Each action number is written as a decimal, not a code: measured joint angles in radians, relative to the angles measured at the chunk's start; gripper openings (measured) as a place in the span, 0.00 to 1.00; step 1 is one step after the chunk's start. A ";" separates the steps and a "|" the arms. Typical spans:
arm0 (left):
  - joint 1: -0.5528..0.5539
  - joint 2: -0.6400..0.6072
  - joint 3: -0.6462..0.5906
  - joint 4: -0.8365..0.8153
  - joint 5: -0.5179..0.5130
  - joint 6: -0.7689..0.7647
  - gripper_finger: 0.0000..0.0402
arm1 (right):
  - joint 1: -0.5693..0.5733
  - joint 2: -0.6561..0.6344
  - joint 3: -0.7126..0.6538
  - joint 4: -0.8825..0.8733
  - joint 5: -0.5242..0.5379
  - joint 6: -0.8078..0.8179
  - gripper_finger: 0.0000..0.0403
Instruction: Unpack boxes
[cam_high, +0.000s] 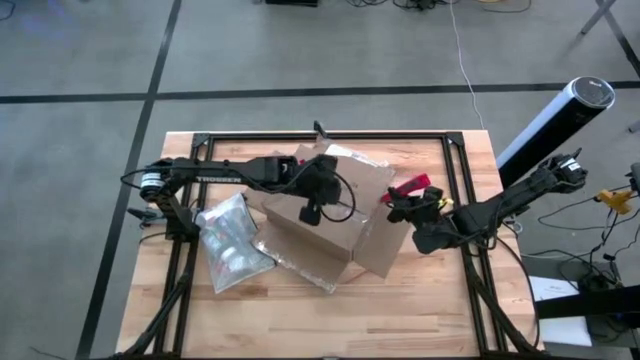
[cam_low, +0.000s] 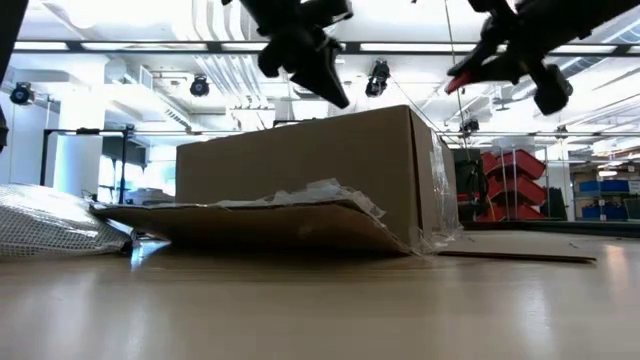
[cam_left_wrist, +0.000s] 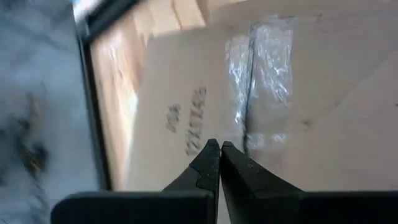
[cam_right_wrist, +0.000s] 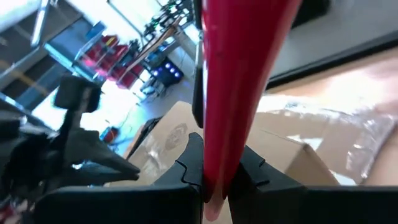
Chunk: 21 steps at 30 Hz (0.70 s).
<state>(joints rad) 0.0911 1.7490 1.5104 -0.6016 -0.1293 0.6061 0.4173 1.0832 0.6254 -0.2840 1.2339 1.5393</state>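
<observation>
Box (cam_high: 325, 215) beneath left gripper (cam_high: 311, 212)

The large brown corrugated cardboard box (cam_high: 325, 215) looks matt and papery, its seam sealed with glossy, crinkled clear packing tape (cam_left_wrist: 258, 68). Between the right jaws, the small red utility knife (cam_right_wrist: 239, 81) looks smooth, shiny plastic. The pale wooden desk (cam_high: 420, 310) appears smooth.

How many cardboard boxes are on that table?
1. The cardboard box sits mid-table, flaps spread, under the left gripper. Beside it are a plastic pouch and the right gripper holding a red knife. Others may be hidden.
</observation>
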 joint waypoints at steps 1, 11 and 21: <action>0.003 0.005 0.000 0.017 0.000 0.051 0.00 | 0.000 0.000 0.000 -0.038 0.000 0.058 0.04; 0.049 0.078 0.000 0.041 0.006 0.298 0.00 | -0.007 0.097 0.000 -0.279 -0.109 0.505 0.04; 0.060 0.097 0.001 0.035 0.008 0.294 0.00 | -0.074 0.171 0.000 -0.176 -0.111 0.566 0.04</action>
<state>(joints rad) 0.1513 1.8458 1.5112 -0.5669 -0.1215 0.8998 0.3429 1.2537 0.6258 -0.4600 1.1230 2.1049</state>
